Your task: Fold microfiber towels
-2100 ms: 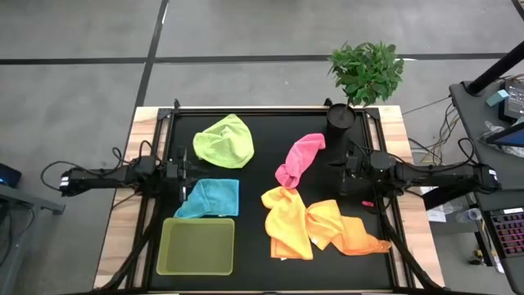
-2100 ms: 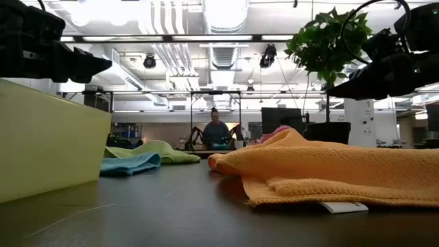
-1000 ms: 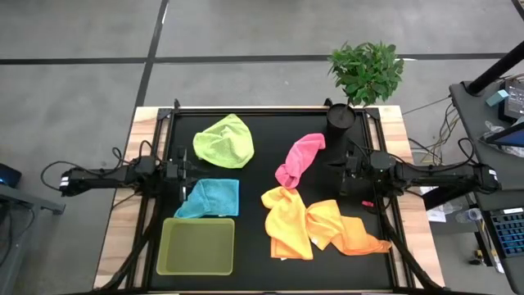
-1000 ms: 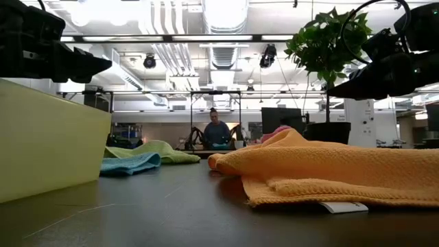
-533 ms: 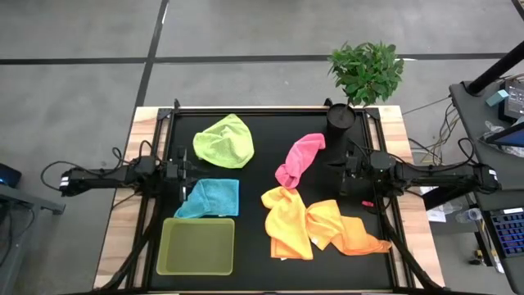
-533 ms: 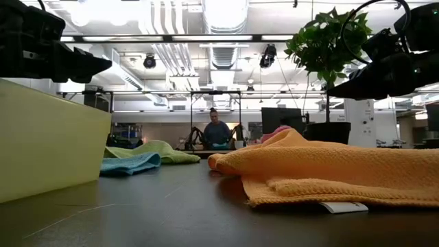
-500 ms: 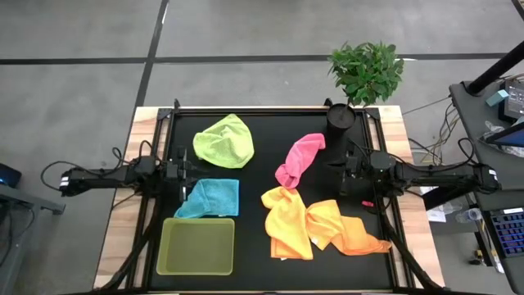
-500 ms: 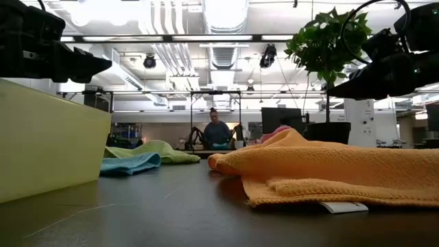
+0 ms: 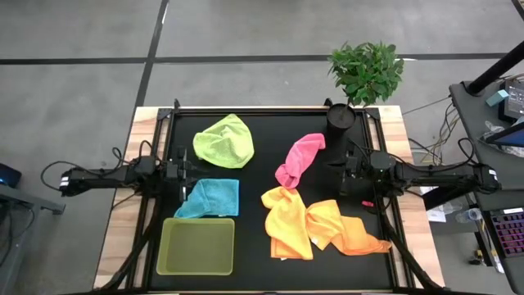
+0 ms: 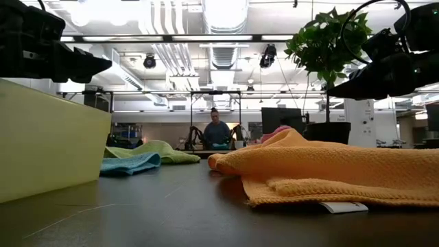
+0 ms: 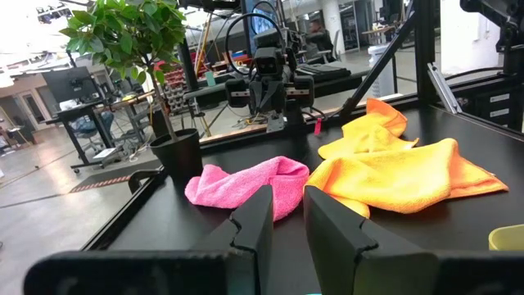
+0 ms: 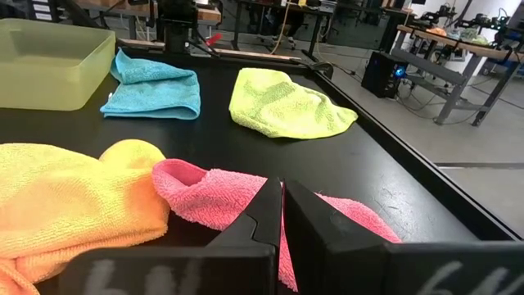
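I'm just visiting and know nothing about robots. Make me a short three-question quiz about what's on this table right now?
1. True or false: the light blue towel lies inside the green tray.
2. Which towel lies nearest the potted plant? A) lime green towel B) pink towel C) orange towel
3. Fill in: the pink towel touches the ____ towel.

Key: 1. False, it lies on the table beside the tray. 2. B. 3. orange.
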